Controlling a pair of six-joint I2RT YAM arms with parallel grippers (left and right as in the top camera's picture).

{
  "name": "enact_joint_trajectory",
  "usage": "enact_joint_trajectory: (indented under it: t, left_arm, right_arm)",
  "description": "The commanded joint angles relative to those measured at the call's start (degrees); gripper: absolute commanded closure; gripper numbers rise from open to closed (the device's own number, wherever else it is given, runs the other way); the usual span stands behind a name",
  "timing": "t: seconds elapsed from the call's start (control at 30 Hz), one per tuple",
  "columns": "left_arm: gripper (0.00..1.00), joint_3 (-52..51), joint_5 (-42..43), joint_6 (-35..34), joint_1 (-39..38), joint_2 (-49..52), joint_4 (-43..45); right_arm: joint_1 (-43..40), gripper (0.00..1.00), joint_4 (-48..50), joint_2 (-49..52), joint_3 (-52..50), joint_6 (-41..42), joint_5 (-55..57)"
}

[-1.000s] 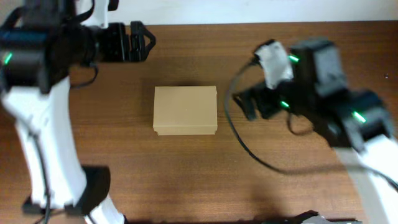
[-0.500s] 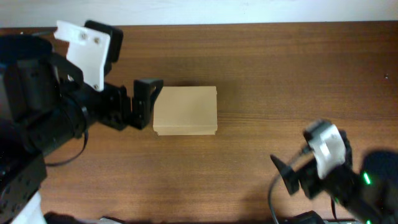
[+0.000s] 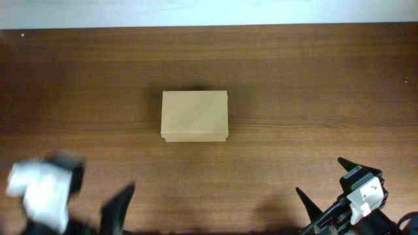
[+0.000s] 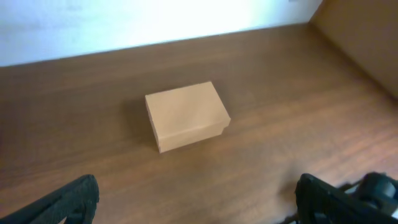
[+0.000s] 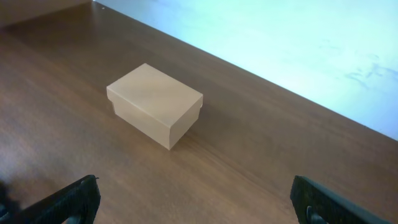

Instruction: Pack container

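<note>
Left end effector (image 4: 198, 205) spread wide, empty, at near edge of counter (image 3: 313, 78). Right end effector (image 5: 196, 205) likewise released, nothing held. Box (image 3: 194, 115) sits closed mid-counter, well apart from both and ahead of each, inboard of either arm. Its long axis runs left–right. Left appears somewhat nearer, so judged better placed to approach.

A robot lab or test room is suggested, not a home. A bare wood-grain bench (image 3: 313, 78) is spread out ahead of both sets of jaws, and only one plain closed box (image 3: 194, 115) is set on it, well ahead of them. Beyond the box, the bench is closed off by a blank white wall (image 4: 124, 25). A tan panel (image 4: 367, 37) is seen ahead and right of the left jaws.
</note>
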Motion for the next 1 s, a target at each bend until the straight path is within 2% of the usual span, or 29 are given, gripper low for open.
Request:
enact_joint_trajectory:
  t: [0.0, 0.23, 0.37, 0.53, 0.6, 0.63, 0.8, 0.97]
  left_arm:
    - [0.00, -9.86, -1.05, -2.36, -0.26, -11.32, 2.29]
    - [0.01, -26.05, -3.80, -6.67, -0.26, -30.08, 6.82]
    - [0.00, -34.77, -9.57, -13.31, -0.26, -36.52, 7.54]
    - [0.00, -44.26, -10.49, -23.87, -0.26, -38.66, 10.29]
    - [0.00, -46.82, -12.15, -23.85, -0.26, -38.64, 11.63]
    - [0.00, -48.17, -15.56, -23.89, -0.26, -38.64, 11.63]
    - [0.01, -51.15, -15.87, -22.60, -0.26, -38.64, 14.69]
    - [0.00, -54.27, -15.87, -9.22, -0.26, -38.64, 24.83]
  right_arm:
    - [-0.46, 0.01, 0.02, 0.04, -0.33, -0.44, 0.63]
    - [-0.46, 0.01, 0.02, 0.04, -0.33, -0.44, 0.63]
    - [-0.46, 0.01, 0.02, 0.04, -0.33, -0.44, 0.63]
    - [-0.46, 0.01, 0.02, 0.04, -0.33, -0.44, 0.63]
    - [-0.46, 0.01, 0.02, 0.04, -0.33, -0.44, 0.63]
    - [-0.46, 0.01, 0.02, 0.04, -0.33, -0.44, 0.63]
    - [-0.46, 0.01, 0.02, 0.04, -0.33, -0.44, 0.63]
    - [-0.46, 0.01, 0.02, 0.04, -0.33, -0.44, 0.63]
